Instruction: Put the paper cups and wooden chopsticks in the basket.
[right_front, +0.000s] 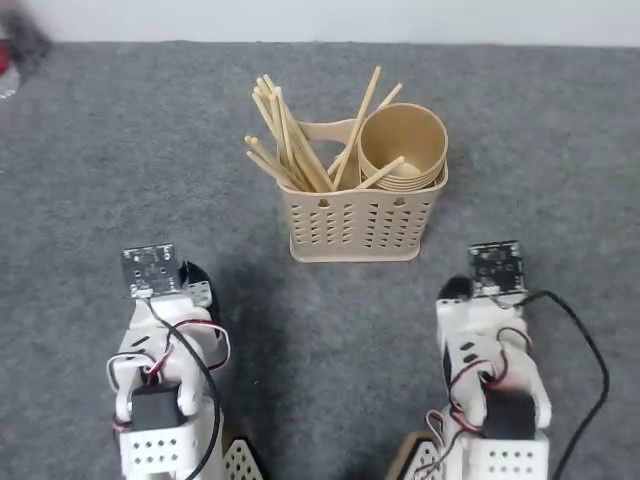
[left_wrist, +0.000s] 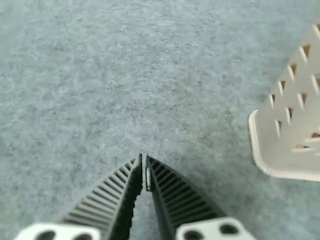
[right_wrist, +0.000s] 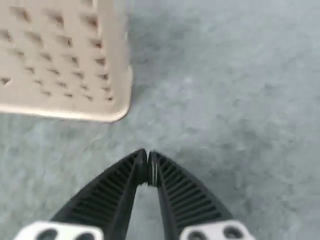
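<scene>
A beige perforated basket (right_front: 355, 225) stands upright at the middle of the grey carpet. Stacked paper cups (right_front: 402, 145) sit in its right half, and several wooden chopsticks (right_front: 290, 145) lean in its left half, a few crossing toward the cups. Both arms are folded back near the front edge, apart from the basket. My left gripper (left_wrist: 144, 162) is shut over bare carpet, with a basket corner (left_wrist: 287, 135) off to its side. My right gripper (right_wrist: 147, 157) is shut too, just short of the basket wall (right_wrist: 65, 60).
Grey carpet (right_front: 120, 150) lies open on both sides of the basket. A black cable (right_front: 590, 350) trails from the right arm. A blurred reddish object (right_front: 8, 60) sits at the far left edge.
</scene>
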